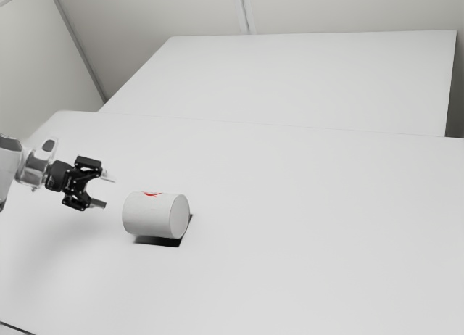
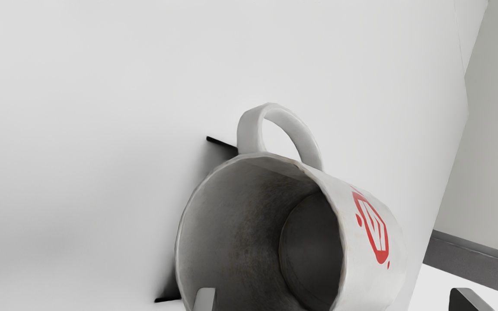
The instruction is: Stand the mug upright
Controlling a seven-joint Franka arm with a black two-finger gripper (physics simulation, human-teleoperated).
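The black gripper (image 1: pixel 107 191) is at the exterior view's left, open, with a gap between it and the mug. The white mug (image 1: pixel 147 215) lies on its side on the white table, its flat base toward the exterior view's right and its mouth toward the gripper. In the wrist view the mug (image 2: pixel 372 268) shows its dark hollow inside, a red logo on the outer wall and the handle sticking out at one side. There the gripper (image 2: pixel 333 299) has its fingertips wide apart, one in front of the mug's mouth, the other beyond its outer wall.
The white table (image 1: pixel 304 226) extends around the mug. Behind it is another white surface (image 1: pixel 304 81), with pale walls beyond. A dark grey strip (image 2: pixel 482 261) runs along the base of a wall in the wrist view.
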